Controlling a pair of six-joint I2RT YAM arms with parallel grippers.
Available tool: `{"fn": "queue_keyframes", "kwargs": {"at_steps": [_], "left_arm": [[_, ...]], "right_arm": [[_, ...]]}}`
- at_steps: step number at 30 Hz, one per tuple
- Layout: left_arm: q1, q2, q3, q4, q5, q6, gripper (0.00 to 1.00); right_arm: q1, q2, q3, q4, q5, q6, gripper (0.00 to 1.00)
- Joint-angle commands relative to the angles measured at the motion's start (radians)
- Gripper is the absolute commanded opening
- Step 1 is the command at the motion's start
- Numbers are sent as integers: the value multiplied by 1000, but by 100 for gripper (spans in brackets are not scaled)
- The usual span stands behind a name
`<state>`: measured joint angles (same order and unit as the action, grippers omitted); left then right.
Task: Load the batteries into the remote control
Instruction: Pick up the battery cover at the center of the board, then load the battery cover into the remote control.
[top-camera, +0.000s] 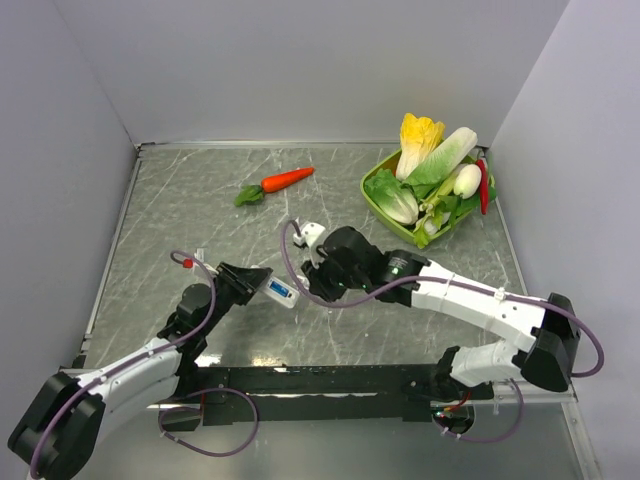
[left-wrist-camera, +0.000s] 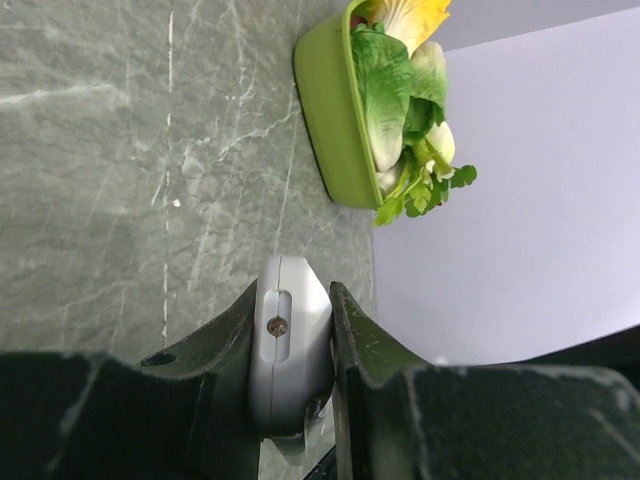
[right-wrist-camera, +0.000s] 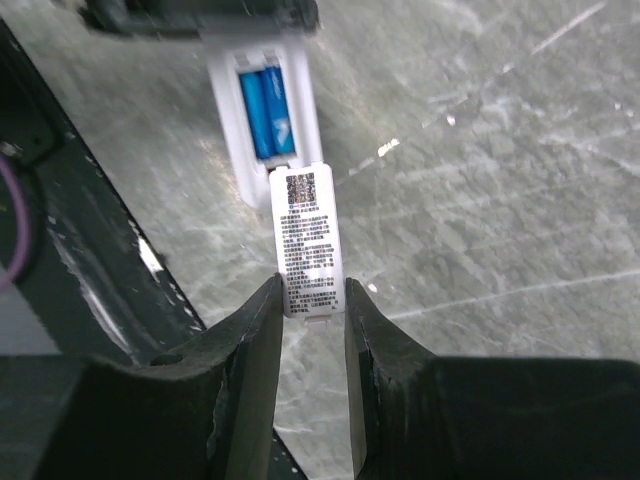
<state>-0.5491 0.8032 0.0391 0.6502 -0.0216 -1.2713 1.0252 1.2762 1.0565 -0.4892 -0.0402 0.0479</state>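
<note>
My left gripper (left-wrist-camera: 292, 300) is shut on the white-grey remote control (left-wrist-camera: 290, 360), clamping its flat faces well above the table. In the right wrist view the remote (right-wrist-camera: 302, 95) lies back side up with its compartment open and two blue batteries (right-wrist-camera: 264, 112) lying side by side inside. My right gripper (right-wrist-camera: 312, 285) is shut on the near end of the white battery cover (right-wrist-camera: 308, 225), which carries a printed label. The cover's far end is still apart from the compartment's near edge. From above, the remote (top-camera: 281, 291) hangs between the left gripper (top-camera: 258, 284) and the right gripper (top-camera: 312, 280).
An orange carrot (top-camera: 285, 180) lies at the back middle of the marbled table. A green basket (top-camera: 378, 195) of leafy vegetables stands at the back right, also seen as a green basket (left-wrist-camera: 325, 110) in the left wrist view. Grey walls close in the sides.
</note>
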Motion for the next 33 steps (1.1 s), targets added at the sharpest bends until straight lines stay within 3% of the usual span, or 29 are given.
{"fn": "queue_keyframes", "kwargs": {"at_steps": [1,12,33], "left_arm": [[3,33,-119,121,12,-10,1],[3,60,-160,235,12,-53,1],[3,79,-180,296,25,-80,1]], "right_arm": [[10,96,182,-147,-33,18,0],[15,298,460,-337,-90,53,0],[50,417,608,-419,63,84,0]]}}
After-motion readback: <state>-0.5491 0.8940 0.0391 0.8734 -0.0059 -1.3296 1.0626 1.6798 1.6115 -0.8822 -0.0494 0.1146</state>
